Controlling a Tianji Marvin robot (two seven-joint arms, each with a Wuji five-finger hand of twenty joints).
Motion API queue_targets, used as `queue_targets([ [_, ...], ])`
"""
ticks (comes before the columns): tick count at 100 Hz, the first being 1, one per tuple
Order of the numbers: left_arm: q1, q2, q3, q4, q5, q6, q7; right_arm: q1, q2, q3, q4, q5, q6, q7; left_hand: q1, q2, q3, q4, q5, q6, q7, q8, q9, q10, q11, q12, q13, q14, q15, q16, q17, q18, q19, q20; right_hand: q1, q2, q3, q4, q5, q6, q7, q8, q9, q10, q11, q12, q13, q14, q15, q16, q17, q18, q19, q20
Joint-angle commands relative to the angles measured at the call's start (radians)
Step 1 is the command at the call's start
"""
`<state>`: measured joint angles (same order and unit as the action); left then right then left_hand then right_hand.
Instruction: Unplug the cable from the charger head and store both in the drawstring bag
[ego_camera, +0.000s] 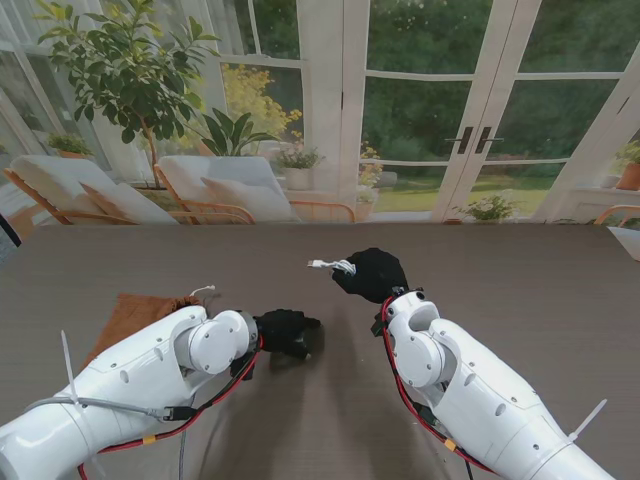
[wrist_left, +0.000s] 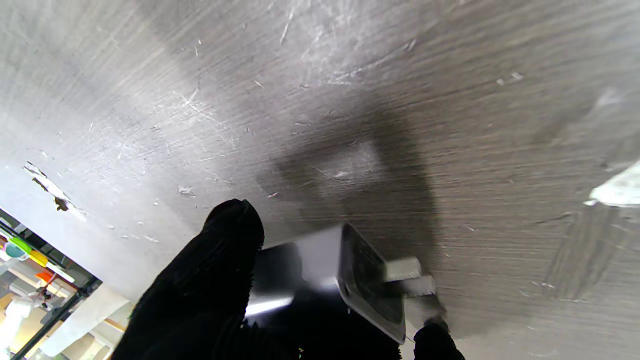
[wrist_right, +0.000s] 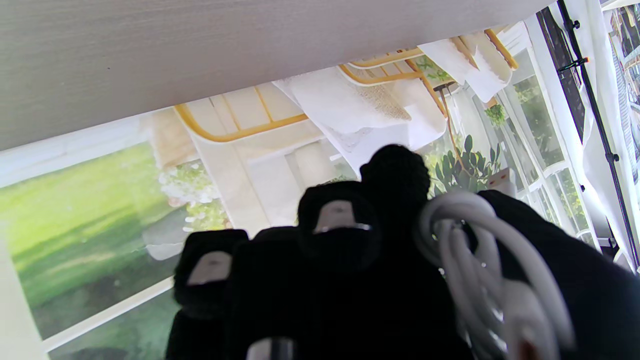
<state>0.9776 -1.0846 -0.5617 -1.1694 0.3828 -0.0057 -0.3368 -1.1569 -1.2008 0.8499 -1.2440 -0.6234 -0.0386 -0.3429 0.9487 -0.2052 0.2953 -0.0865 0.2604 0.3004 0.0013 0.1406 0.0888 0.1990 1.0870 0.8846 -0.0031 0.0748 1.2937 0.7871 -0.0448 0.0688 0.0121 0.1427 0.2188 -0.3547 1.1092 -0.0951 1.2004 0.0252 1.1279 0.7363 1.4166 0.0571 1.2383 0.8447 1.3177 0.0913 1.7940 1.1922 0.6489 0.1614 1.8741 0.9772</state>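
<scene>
drawstring bag (ego_camera: 140, 308) lies flat at far left of bench (ego_camera: 560, 300). left hand (ego_camera: 285, 332) clamps charger head (wrist_left: 330, 272); right hand (ego_camera: 372, 273) clamps coiled cable (wrist_right: 480, 260). risk: closed bag mouth blocks insertion; loose coil unravels and snags.

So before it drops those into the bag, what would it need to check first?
1. Cable out of the charger: ok, apparently; the left hand holds the charger head alone and the right hand holds the coiled white cable.
2. Grip on the charger head: ok, fingers closed on it, prongs exposed.
3. Grip on the cable: ok, though one end sticks out.
4. Drawstring bag within reach: ok, beside the left arm.
5. Bag mouth open: cannot tell, the arm hides much of it.
</scene>
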Motion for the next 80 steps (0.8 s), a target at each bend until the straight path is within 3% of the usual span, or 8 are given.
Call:
queue_targets([
  [1, 0.052, 0.003, 0.043, 0.045, 0.002, 0.022, -0.067, -0.004, -0.005, -0.003, -0.008, -0.002, 0.002, 0.011, -0.015, 0.063, -0.028, 0.026, -0.028, 0.004, -0.012, -0.013, 0.001, 0.024, -1.1, -0.709, 0.013, 0.046, -1.321, -0.698, 0.007, -0.01, -0.028, -0.026, 0.045, 0.045, -0.003, 0.016, 0.023, 0.072, 0.066, 0.001, 0.036, 0.092, 0.112, 0.012, -0.01, -0.075, 0.052, 0.0, 0.568, -0.12, 0.22, 0.002],
  [12, 0.051, 0.004, 0.045, 0.041, 0.005, 0.032, -0.07, -0.005, -0.006, -0.003, -0.008, 0.001, 0.004, 0.011, -0.05, 0.062, -0.049, 0.029, -0.039, 0.0, -0.01, -0.015, -0.003, 0.034, -1.105, -0.728, 0.006, 0.085, -1.332, -0.754, 0.002, 0.021, -0.028, -0.042, 0.046, 0.045, -0.004, 0.016, 0.022, 0.073, 0.067, 0.001, 0.036, 0.092, 0.112, 0.012, -0.01, -0.073, 0.052, 0.0, 0.568, -0.119, 0.22, 0.002],
  [45, 0.056, 0.011, 0.04, 0.03, 0.028, 0.034, -0.069, -0.004, -0.005, -0.003, -0.008, -0.002, 0.004, 0.014, -0.076, 0.067, -0.064, 0.034, -0.067, -0.046, -0.017, -0.013, -0.007, 0.013, -1.112, -0.754, 0.005, 0.092, -1.327, -0.768, 0.002, 0.033, -0.025, -0.053, 0.046, 0.045, -0.007, 0.016, 0.021, 0.073, 0.067, 0.0, 0.036, 0.091, 0.111, 0.012, -0.01, -0.075, 0.052, -0.001, 0.568, -0.118, 0.22, 0.002],
  [53, 0.052, 0.016, 0.044, 0.026, 0.038, 0.03, -0.077, -0.005, -0.005, -0.003, -0.009, 0.0, 0.005, 0.015, -0.09, 0.07, -0.082, 0.04, -0.106, -0.075, -0.036, -0.06, -0.012, -0.004, -1.129, -0.836, 0.005, 0.093, -1.326, -0.771, 0.001, 0.034, -0.027, -0.063, 0.046, 0.044, -0.006, 0.016, 0.021, 0.073, 0.067, 0.0, 0.036, 0.091, 0.111, 0.012, -0.01, -0.072, 0.053, -0.001, 0.568, -0.118, 0.22, 0.001],
  [80, 0.083, 0.021, -0.001, 0.007, 0.099, 0.014, -0.039, -0.005, -0.003, -0.002, -0.012, 0.0, 0.006, 0.022, -0.125, 0.073, -0.104, 0.041, -0.123, -0.105, -0.036, -0.08, -0.011, 0.003, -1.122, -0.855, 0.002, 0.117, -1.327, -0.771, 0.0, 0.059, -0.023, -0.063, 0.045, 0.044, -0.008, 0.017, 0.02, 0.073, 0.068, 0.0, 0.036, 0.088, 0.111, 0.013, -0.01, -0.074, 0.053, -0.001, 0.568, -0.119, 0.22, 0.001],
])
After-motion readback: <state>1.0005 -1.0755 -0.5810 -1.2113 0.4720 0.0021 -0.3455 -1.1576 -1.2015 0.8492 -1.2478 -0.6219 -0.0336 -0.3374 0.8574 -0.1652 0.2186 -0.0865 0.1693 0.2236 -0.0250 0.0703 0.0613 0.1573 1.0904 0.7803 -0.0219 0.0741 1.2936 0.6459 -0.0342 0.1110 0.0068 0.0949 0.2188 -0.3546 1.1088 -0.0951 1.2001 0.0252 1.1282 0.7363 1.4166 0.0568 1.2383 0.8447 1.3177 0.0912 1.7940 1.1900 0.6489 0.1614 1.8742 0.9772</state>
